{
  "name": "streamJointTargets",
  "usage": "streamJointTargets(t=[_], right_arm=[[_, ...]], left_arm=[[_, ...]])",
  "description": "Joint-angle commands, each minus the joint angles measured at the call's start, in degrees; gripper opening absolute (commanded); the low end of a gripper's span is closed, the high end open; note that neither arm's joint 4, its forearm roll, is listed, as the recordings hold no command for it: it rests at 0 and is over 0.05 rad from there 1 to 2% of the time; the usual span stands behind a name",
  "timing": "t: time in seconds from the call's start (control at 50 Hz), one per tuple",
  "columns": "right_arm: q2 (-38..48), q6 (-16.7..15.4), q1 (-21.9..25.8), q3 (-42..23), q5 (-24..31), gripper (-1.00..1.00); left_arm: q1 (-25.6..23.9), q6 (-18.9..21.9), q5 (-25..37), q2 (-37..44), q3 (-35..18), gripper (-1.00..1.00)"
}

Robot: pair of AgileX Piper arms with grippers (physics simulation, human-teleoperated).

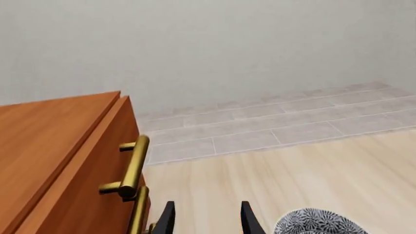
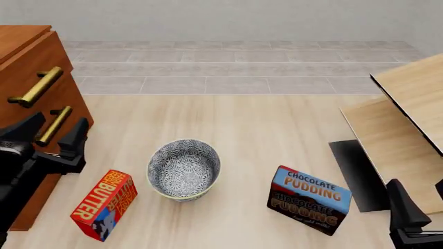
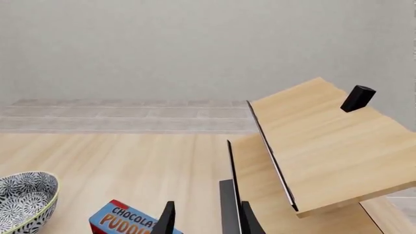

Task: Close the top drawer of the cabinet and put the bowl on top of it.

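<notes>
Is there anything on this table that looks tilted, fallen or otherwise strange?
Yes. The pale wooden furniture on the right leans steeply, its panels slanted instead of level. The butter box also sits askew. The bowl stands upright.

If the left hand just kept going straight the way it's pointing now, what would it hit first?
Probably nothing close: the left hand points past the cabinet beside it, over bare wooden table toward the tiled floor. The way looks free, though depth is hard to judge.
</notes>
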Motion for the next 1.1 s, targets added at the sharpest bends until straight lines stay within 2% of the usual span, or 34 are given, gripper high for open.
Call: streamJointTargets(t=[0.02, 0.2, 0.44, 0.68, 1.1], right_arm=[[-0.11, -0.07, -0.12, -0.06, 0.10, 1.00], [-0.03, -0.11, -0.08, -0.19, 0.18, 1.00], [-0.09, -0.23, -0.06, -0.07, 0.25, 1.00], [0.01, -0.85, 0.15, 0.05, 0.36, 1.00], [-0.20, -0.96, -0.27, 0.03, 0.56, 1.00]], left_arm=[[-0.15, 0.62, -1.64, 3.24, -1.75, 1.00], [0.58, 0.76, -4.79, 8.42, -2.82, 1.00], [1.54, 1.26, -6.03, 12.38, -5.58, 1.00], [4.09, 0.55, -8.87, 18.74, -8.05, 1.00], [9.53, 0.04, -9.47, 18.66, -7.39, 1.00]])
